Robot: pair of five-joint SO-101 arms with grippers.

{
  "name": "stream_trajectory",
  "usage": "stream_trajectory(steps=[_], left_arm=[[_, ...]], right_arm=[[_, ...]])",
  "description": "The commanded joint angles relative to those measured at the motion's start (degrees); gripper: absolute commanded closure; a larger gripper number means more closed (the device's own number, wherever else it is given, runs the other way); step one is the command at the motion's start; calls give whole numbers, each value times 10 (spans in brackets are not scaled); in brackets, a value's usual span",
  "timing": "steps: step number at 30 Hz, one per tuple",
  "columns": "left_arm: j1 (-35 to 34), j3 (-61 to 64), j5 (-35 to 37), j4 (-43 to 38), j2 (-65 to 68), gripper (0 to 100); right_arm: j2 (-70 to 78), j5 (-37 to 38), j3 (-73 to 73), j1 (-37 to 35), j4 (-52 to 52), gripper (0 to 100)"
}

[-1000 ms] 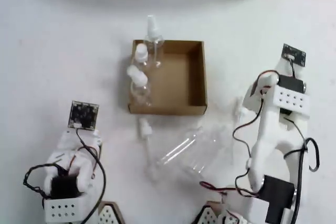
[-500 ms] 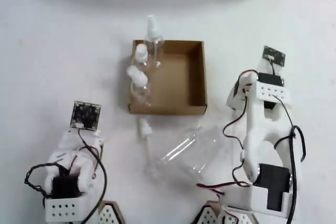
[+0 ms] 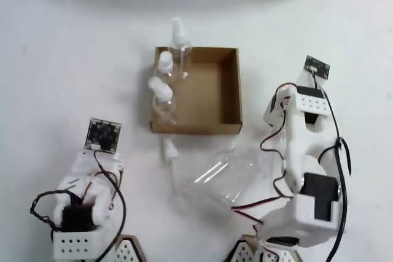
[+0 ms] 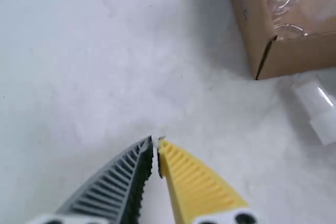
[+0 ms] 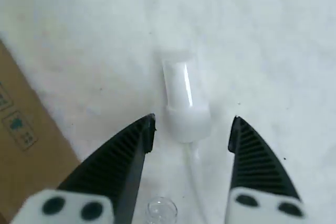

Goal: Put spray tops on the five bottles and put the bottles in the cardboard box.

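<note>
Hovering low over the white surface (image 5: 79, 35), the right pincer (image 5: 191, 129) has its two black fingers spread wide. A white spray top (image 5: 184, 100) lies flat on the surface between the fingertips and just ahead of them, touched by neither. Close under the pincer, nearer its wrist, is the open mouth of a clear bottle (image 5: 161, 211). A wall of the cardboard box (image 5: 21, 145) stands off to one side of it.

The left pincer (image 4: 156, 142) is closed, its grey and yellow fingers meeting tip to tip with nothing between them. The box's near corner is ahead of it and off to the side. A second spray top (image 4: 317, 108) lies just outside that wall, well apart from the fingertips.

From the high view, three capped bottles (image 3: 163, 99) stand inside the box along the wall nearer the left pincer. Two uncapped bottles (image 3: 215, 176) lie on their sides between the box and the arm bases, just beside the right arm (image 3: 301, 145).
</note>
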Motion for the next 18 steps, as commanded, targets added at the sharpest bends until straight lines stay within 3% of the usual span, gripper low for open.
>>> stream_trajectory(steps=[1, 7, 12, 18], left_arm=[[8, -4, -5, 5, -7, 979], [8, -4, -5, 5, -7, 979], [8, -4, -5, 5, -7, 979], [6, -4, -5, 5, -7, 979]], right_arm=[[25, -1, -41, 2, -7, 807], [78, 26, -83, 2, -7, 828], [87, 68, -105, 15, -7, 991], [69, 69, -146, 16, 72, 982]])
